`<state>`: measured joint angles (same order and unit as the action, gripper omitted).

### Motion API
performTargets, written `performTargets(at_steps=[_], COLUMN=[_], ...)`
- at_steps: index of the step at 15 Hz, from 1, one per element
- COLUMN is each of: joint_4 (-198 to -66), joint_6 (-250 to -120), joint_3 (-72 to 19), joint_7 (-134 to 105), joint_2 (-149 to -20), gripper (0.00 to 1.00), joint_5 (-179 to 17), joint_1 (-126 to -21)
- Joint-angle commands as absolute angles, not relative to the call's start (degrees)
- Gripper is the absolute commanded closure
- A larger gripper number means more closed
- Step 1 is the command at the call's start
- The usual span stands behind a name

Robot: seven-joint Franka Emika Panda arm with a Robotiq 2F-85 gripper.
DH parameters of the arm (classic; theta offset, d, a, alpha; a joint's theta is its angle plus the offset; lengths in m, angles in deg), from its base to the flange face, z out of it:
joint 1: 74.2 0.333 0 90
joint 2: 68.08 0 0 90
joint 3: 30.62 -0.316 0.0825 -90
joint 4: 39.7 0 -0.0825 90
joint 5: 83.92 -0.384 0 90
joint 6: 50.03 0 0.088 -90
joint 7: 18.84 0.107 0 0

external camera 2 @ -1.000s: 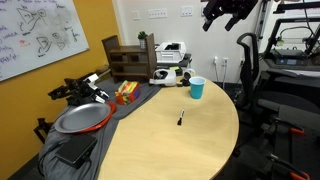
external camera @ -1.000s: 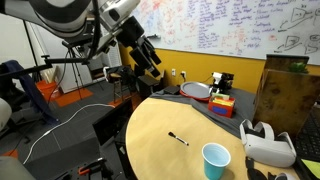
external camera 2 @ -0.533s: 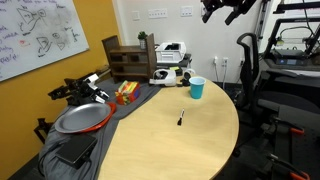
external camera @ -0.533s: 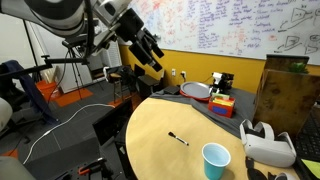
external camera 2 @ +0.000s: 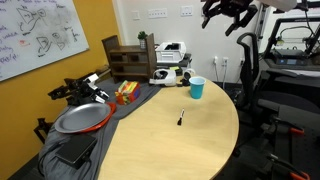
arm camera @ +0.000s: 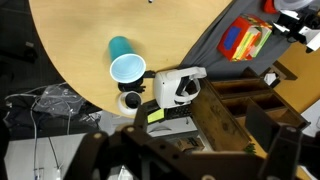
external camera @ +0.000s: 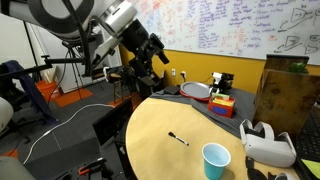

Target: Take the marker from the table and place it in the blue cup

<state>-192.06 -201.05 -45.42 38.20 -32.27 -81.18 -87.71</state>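
Marker (external camera: 178,138), a thin black stick, lies flat on the smooth tan round table (external camera: 150,152), apart from the tapered blue plastic cup (external camera: 215,160). I read the gripper (external camera: 158,52) high above, jaws spread, empty.

Smooth tan wooden table (external camera: 160,150); glossy blue plastic cup (external camera: 215,160).

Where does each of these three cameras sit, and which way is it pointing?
Exterior view: beside the table, facing the whiteboard; arm and tool upper left.
Exterior view: from the table's opposite side; tool top right.
Wrist view: on the arm, high up, looking down; tool dark along the bottom.
Shared: all show the blue cup; both exterior views show the marker.
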Motion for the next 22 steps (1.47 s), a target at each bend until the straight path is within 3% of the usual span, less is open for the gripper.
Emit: performTargets(at_steps=[1,7,22], joint_4=[-192.23,-193.56,-189.81], joint_6=[-205.46,-215.58,-223.58], joint_3=[-44.37,-43.5,-45.93], joint_7=[42.39,42.46,43.85], joint_2=[-36.87,-45.32,-62.27], gripper=[0.0,0.0,0.0], joint_5=[-84.61,-87.24,-82.23], joint_1=[-87.2,-86.24,-91.1])
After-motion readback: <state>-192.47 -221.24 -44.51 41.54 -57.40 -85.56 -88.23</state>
